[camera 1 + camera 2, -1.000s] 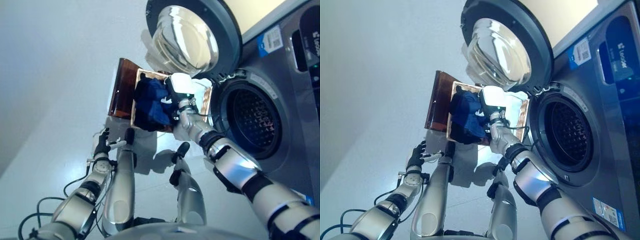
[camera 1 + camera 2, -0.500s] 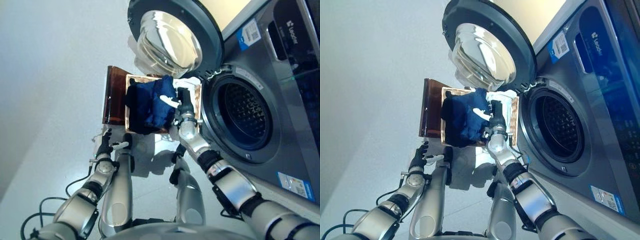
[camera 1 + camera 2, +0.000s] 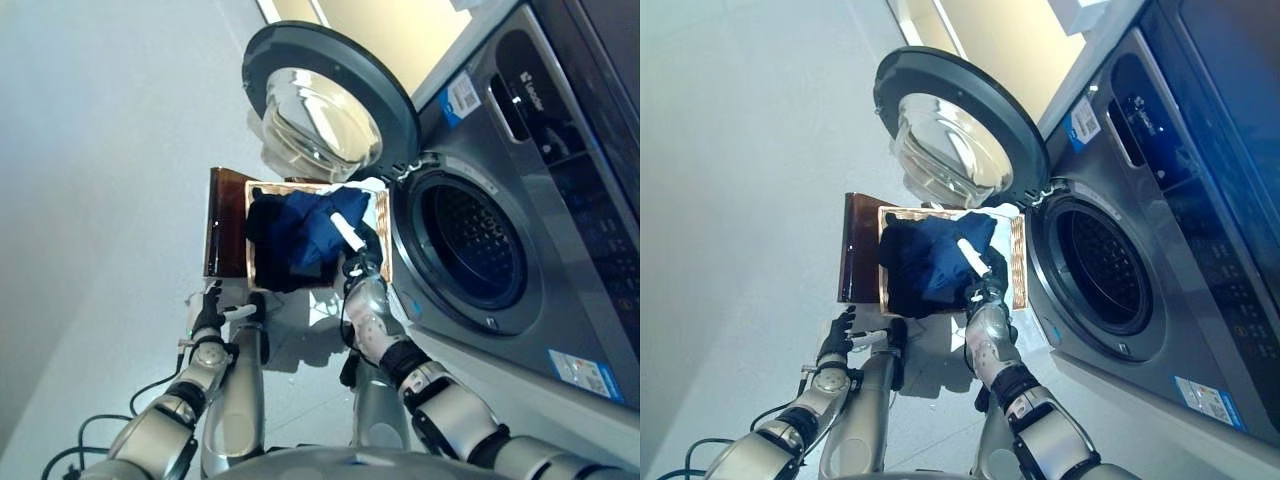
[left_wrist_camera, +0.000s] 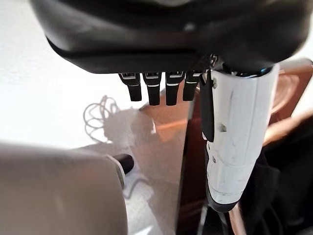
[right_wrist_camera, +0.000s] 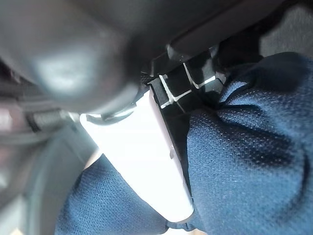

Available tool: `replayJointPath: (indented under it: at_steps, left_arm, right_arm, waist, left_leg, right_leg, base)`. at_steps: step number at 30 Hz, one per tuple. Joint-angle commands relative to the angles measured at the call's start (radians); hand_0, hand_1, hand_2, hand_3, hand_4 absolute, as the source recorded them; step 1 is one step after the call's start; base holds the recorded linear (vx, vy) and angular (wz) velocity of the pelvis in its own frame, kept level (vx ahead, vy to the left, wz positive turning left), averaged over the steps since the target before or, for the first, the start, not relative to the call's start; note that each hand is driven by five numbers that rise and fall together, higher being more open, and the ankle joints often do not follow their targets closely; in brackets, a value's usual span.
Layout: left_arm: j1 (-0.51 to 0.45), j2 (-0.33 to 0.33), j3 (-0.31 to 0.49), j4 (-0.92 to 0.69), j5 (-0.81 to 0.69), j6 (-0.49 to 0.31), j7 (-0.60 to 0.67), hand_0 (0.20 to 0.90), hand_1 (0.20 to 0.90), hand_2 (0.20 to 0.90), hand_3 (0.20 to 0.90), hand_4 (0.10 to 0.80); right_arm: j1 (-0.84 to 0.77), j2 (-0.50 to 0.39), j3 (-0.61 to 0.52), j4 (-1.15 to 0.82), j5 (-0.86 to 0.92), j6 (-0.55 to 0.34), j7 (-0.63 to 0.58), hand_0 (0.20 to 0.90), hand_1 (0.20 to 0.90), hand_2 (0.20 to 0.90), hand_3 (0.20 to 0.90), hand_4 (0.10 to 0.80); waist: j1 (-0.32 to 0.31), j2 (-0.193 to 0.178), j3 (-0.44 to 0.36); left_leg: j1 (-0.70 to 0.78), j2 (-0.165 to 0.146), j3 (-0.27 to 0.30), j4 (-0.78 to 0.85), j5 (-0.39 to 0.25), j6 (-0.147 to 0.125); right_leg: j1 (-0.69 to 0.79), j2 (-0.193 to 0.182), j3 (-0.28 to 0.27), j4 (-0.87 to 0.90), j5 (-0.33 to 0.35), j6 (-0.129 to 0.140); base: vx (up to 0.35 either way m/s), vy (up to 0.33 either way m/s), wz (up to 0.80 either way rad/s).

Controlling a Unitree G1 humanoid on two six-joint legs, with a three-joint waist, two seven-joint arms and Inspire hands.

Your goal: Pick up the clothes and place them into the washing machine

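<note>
A heap of dark blue clothes (image 3: 296,232) fills a wicker basket (image 3: 248,252) on the floor in front of the washing machine. My right hand (image 3: 360,262) is at the basket's machine side, shut on the blue clothes (image 5: 244,161). Its white-covered thumb (image 5: 146,152) lies across the cloth and its fingers are curled into it. The machine's drum (image 3: 470,245) is open and looks dark inside. My left hand (image 3: 209,312) hangs low by the floor, open and holding nothing, short of the basket.
The round glass door (image 3: 320,110) is swung wide open above the basket. A brown panel (image 3: 222,235) lies against the basket's outer side. The grey machine front (image 3: 560,300) takes up the right. Pale floor spreads to the left.
The whole picture has shifted, so the camera moved. My right hand has turned over on the heap and closed on the blue cloth, its thumb now lying on top. The left hand has moved a little.
</note>
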Motion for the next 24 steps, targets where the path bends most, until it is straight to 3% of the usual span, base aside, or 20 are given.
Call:
replayJointPath:
  at_steps: [1, 10, 16, 24]
  left_arm:
    - [0.003, -0.04, -0.018, 0.01, -0.004, -0.02, 0.018, 0.9, 0.9, 0.9, 0.9, 0.8]
    - [-0.009, -0.059, -0.043, 0.024, -0.046, -0.022, -0.008, 0.9, 0.9, 0.9, 0.9, 0.8]
    - [-0.013, -0.065, -0.059, 0.045, -0.071, -0.022, -0.038, 0.9, 0.9, 0.9, 0.9, 0.8]
    - [-0.019, -0.06, -0.074, 0.052, -0.076, -0.029, -0.057, 0.9, 0.9, 0.9, 0.9, 0.8]
  right_arm:
    - [-0.05, -0.016, -0.085, -0.092, 0.105, -0.149, 0.024, 0.2, 0.2, 0.2, 0.2, 0.3]
    - [-0.139, -0.025, -0.326, 0.012, 0.305, -0.266, -0.005, 0.2, 0.2, 0.2, 0.2, 0.3]
    - [-0.239, -0.114, -0.471, 0.135, 0.393, -0.306, -0.029, 0.2, 0.2, 0.2, 0.2, 0.3]
    - [-0.328, -0.252, -0.555, 0.274, 0.426, -0.298, -0.057, 0.2, 0.2, 0.2, 0.2, 0.3]
  waist:
    - [0.023, 0.09, 0.023]
    - [0.014, 0.11, 0.022]
    - [0.016, 0.128, 0.024]
    - [0.027, 0.156, 0.03]
  left_leg:
    - [0.135, -0.027, -0.035, -0.357, 0.137, -0.047]
    - [0.117, -0.041, -0.028, -0.365, 0.156, -0.042]
    - [0.109, -0.041, -0.029, -0.37, 0.155, -0.043]
    - [0.088, -0.045, -0.034, -0.368, 0.158, -0.046]
  right_leg:
    - [0.074, -0.008, -0.009, 0.034, 0.009, 0.08]
    - [0.055, -0.021, -0.014, 0.024, 0.028, 0.073]
    - [0.041, -0.018, -0.009, 0.023, 0.021, 0.072]
    - [0.023, -0.02, -0.003, 0.023, 0.001, 0.069]
  base:
    - [0.01, 0.012, -0.18]
    - [-0.019, 0.018, -0.09]
    - [0.007, 0.008, 0.0]
    - [-0.005, -0.002, 0.0]
